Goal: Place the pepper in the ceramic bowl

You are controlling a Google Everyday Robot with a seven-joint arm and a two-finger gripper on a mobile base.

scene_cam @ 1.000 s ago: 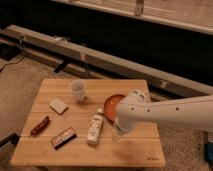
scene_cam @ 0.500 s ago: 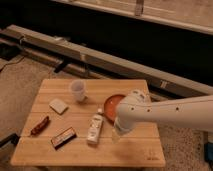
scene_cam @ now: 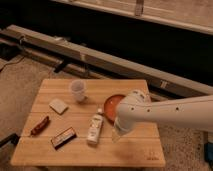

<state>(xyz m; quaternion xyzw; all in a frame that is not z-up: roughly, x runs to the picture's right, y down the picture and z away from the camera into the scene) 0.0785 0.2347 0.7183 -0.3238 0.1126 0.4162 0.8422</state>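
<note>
Pepper (scene_cam: 40, 125) is lying flat near the left edge of the wooden table (scene_cam: 125, 155), untouched and well apart from the bowl (scene_cam: 111, 104). Bowl is sitting right of centre, its right side hidden behind the white arm (scene_cam: 170, 112). Claw (scene_cam: 119, 134) is hanging just below the bowl, beside the white bottle (scene_cam: 95, 129), jaws standing wide, gripping nothing, touching neither. Cup (scene_cam: 77, 90), pale square piece (scene_cam: 58, 105) and dark bar (scene_cam: 63, 137) are sitting apart. Versus the earlier frames: nothing is changing, arm and objects are staying put.
</note>
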